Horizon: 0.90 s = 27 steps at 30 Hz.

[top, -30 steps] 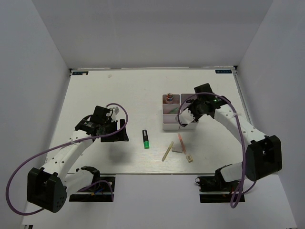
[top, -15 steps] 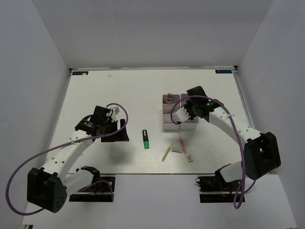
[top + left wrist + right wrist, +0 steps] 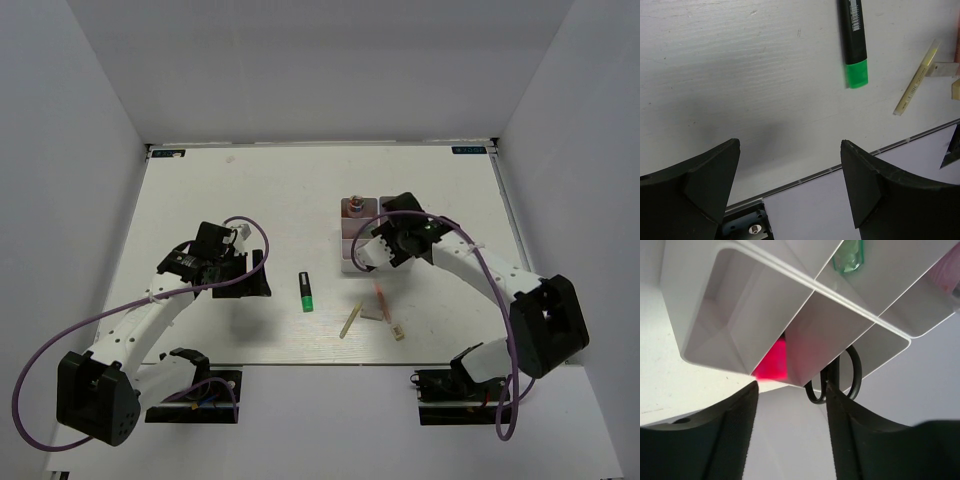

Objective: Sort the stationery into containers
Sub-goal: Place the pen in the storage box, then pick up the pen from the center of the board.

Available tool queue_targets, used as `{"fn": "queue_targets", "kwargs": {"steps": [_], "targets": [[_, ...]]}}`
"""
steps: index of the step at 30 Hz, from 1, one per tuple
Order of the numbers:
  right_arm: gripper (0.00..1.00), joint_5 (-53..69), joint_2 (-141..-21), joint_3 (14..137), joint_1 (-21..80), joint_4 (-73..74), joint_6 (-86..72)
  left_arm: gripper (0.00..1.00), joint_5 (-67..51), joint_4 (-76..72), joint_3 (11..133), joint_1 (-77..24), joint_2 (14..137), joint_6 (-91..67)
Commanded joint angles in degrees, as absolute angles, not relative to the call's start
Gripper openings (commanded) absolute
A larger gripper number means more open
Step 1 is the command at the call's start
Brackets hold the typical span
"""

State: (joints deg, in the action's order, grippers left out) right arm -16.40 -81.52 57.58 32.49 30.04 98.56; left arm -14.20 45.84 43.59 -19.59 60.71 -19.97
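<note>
The six joined white bins (image 3: pixel 352 240) stand right of the table's middle. My right gripper (image 3: pixel 362 256) hovers open and empty over their right-hand middle bin. In the right wrist view the bins (image 3: pixel 740 315) hold a mint-green marker (image 3: pixel 847 257), a pink item (image 3: pixel 771 360) in the middle bin, and black-handled scissors (image 3: pixel 840 376). On the table lie a black-green marker (image 3: pixel 305 291), a cream stick (image 3: pixel 351 317), a pink stick (image 3: pixel 380 296), a grey eraser (image 3: pixel 372 314) and a tan eraser (image 3: pixel 398 333). My left gripper (image 3: pixel 258 272) is open and empty, left of the black-green marker (image 3: pixel 854 40).
The left wrist view shows the cream stick (image 3: pixel 916 80) and the table's near edge (image 3: pixel 805 179) just below my open fingers. White walls enclose the table on three sides. A purple cable loops over each arm.
My right gripper has barely moved, staying over the right-hand bins. The left arm has not moved.
</note>
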Motion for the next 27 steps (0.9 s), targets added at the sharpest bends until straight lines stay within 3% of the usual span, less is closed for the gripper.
{"fn": "queue_targets", "kwargs": {"steps": [1, 5, 7, 8, 11, 12, 14, 15, 16, 17, 18, 20, 21, 23, 25, 27], "targets": [[0.61, -17.31, -80.51, 58.97, 33.48, 30.85, 96.15, 0.92, -15.2, 45.17, 43.24, -19.34, 59.85, -19.6], [0.61, -17.66, -79.63, 60.03, 34.01, 31.02, 94.84, 0.92, -15.99, 44.74, 43.16, -19.34, 60.2, -19.77], [0.59, -17.75, -79.37, 61.42, 34.1, 31.29, 93.52, 0.86, -17.04, 44.39, 42.98, -19.25, 60.21, -19.86], [0.49, -17.58, -79.02, 61.87, 34.19, 31.64, 92.91, 0.73, -18.18, 43.34, 42.54, -19.34, 60.29, -20.39], [0.0, -16.35, -78.31, 67.3, 34.54, 33.74, 84.93, 0.4, -20.82, 40.35, 42.01, -19.25, 61.26, -21.53], [0.0, -15.74, -77.96, 68.63, 34.8, 35.23, 74.64, 0.18, -23.35, 39.21, 42.1, -19.25, 61.69, -21.97], [0.0, -14.68, -78.31, 75.28, 34.98, 42.65, 62.14, 0.05, -24.6, 38.06, 42.62, -19.34, 64.77, -24.51], [0.0, -10.41, -79.79, 77.5, 34.89, 46.28, 58.22, 0.04, -25.57, 38.23, 43.76, -19.95, 65.65, -25.04], [0.07, -7.85, -80.59, 84.74, 34.72, 50.23, 51.75, 0.06, -25.23, 38.49, 44.38, -20.39, 68.79, -25.48], [0.51, -4.95, -81.38, 86.81, 34.54, 60.45, 45.5, 0.12, -24.18, 38.93, 46.47, -21.0, 69.51, -25.58], [0.58, 4.3, -83.74, 88.23, 34.8, 62.99, 42.57, 0.36, -22.78, 40.5, 47.1, -21.18, 70.91, -25.84], [0.73, 14.44, -85.24, 91.4, 35.15, 68.35, 35.17, 0.62, -20.67, 42.0, 47.98, -21.27, 71.8, -25.23], [0.73, 16.76, -86.12, 91.49, 35.5, 69.07, 33.16, 0.77, -19.78, 43.23, 49.29, -21.1, 71.63, -24.53], [0.66, 22.48, -87.62, 91.06, 36.56, 68.91, 28.05, 0.82, -18.46, 43.59, 49.48, -20.92, 69.89, -24.61], [0.33, 22.24, -90.33, 91.58, 37.53, 67.94, 24.11, 0.86, -17.32, 41.84, 48.08, -20.92, 68.47, -26.98], [0.09, 22.32, -92.19, 93.85, 39.02, 67.77, 19.62, 0.86, -15.83, 42.27, 48.16, -21.01, 65.14, -28.82]]}}
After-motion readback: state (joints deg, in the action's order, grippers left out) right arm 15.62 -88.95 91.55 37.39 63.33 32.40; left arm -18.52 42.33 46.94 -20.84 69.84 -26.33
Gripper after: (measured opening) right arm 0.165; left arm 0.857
